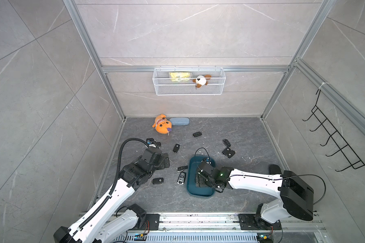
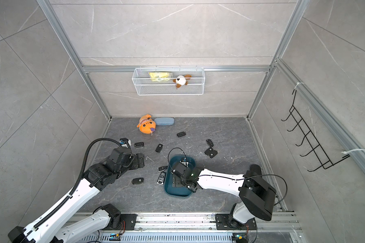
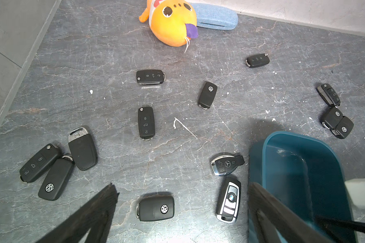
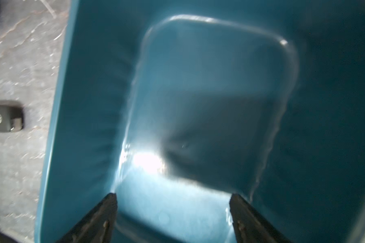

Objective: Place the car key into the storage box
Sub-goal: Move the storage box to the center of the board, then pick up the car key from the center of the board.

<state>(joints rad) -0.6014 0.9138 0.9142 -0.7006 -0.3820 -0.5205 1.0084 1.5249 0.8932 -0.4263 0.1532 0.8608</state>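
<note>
Several black car keys lie scattered on the dark table, among them a VW key point(image 3: 156, 208), a silver-trimmed BMW key point(image 3: 229, 199) and a Mercedes key point(image 3: 227, 165). The teal storage box point(image 1: 198, 193) point(image 2: 173, 194) stands at the front middle. My right gripper point(image 4: 173, 195) point(image 1: 200, 182) is down inside the box, open, with only bare box floor point(image 4: 209, 73) between its fingers. No key shows in the box. My left gripper point(image 3: 182, 185) point(image 1: 165, 161) hovers open over the left of the table, the VW key below and between its fingers, untouched.
An orange plush toy point(image 1: 162, 125) and a pale blue case point(image 1: 179, 121) lie at the back wall. A white wire basket point(image 1: 189, 88) hangs above them. A black hook rack point(image 1: 335, 145) is on the right wall. Three keys point(image 3: 57, 164) cluster at the far left.
</note>
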